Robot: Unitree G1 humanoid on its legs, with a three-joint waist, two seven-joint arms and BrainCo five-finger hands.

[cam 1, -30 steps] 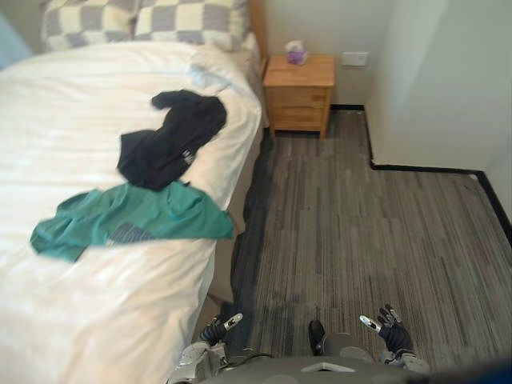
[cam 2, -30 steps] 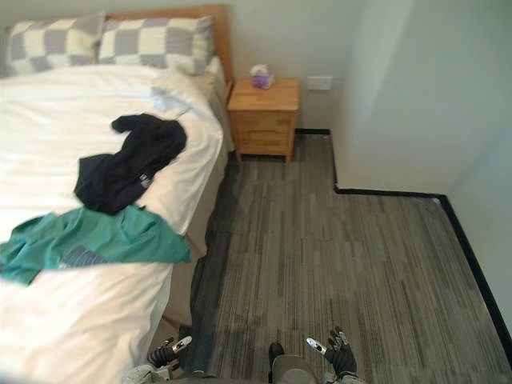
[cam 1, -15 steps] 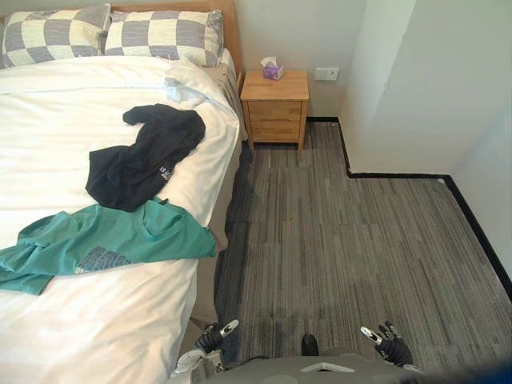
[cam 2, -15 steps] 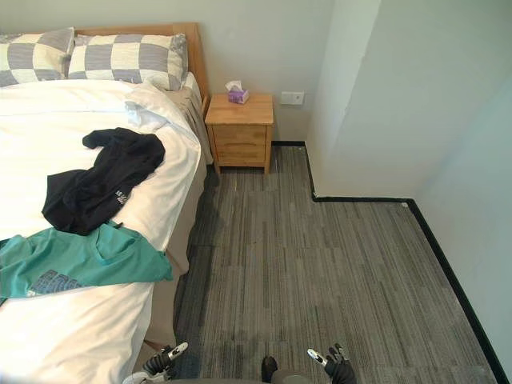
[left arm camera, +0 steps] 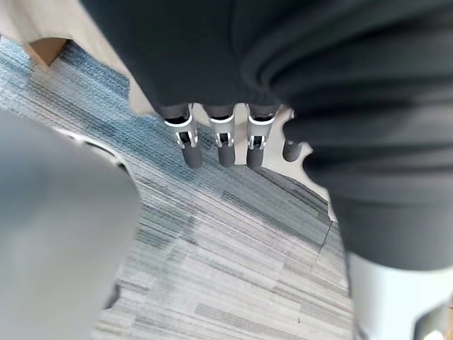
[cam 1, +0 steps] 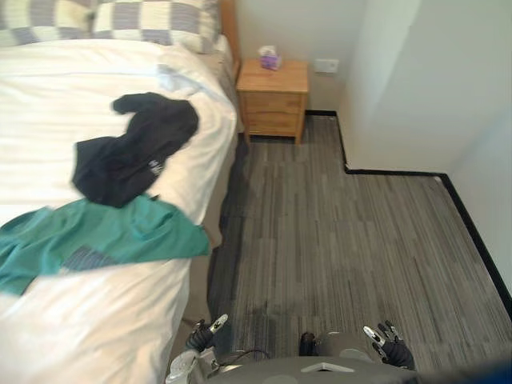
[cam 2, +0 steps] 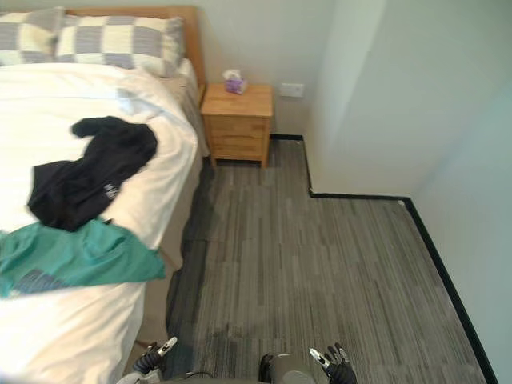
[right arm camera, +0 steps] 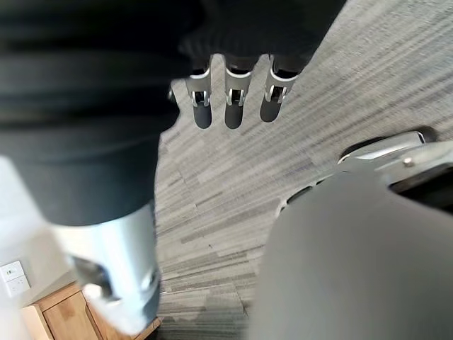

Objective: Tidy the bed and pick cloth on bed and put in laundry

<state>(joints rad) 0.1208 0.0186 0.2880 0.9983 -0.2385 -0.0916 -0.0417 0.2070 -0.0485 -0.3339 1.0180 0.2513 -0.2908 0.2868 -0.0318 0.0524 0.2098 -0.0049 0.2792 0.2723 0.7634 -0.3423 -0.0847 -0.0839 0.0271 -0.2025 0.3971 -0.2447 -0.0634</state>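
Bedding, left eye view: the white bed (cam 1: pixel 72 96) carries a black garment (cam 1: pixel 132 148) crumpled mid-mattress. A green T-shirt (cam 1: pixel 96 240) lies spread just nearer the foot, the two touching. Checked pillows (cam 1: pixel 152 20) sit at the headboard. A wooden nightstand (cam 1: pixel 274 100) stands beside the bed, tissue box (cam 1: pixel 270 58) on top. Left hand (cam 1: pixel 204 330) and right hand (cam 1: pixel 388 340) hang low over the grey floor (cam 1: pixel 344 240), well apart from both clothes.

Left wrist view: fingers (left arm camera: pixel 226 145) straight, holding nothing.

Right wrist view: fingers (right arm camera: pixel 233 106) straight, likewise empty.

Grey striped floor (cam 1: pixel 344 240); wooden nightstand (cam 1: pixel 274 104) against pale wall (cam 1: pixel 392 72); black skirting (cam 1: pixel 396 172).
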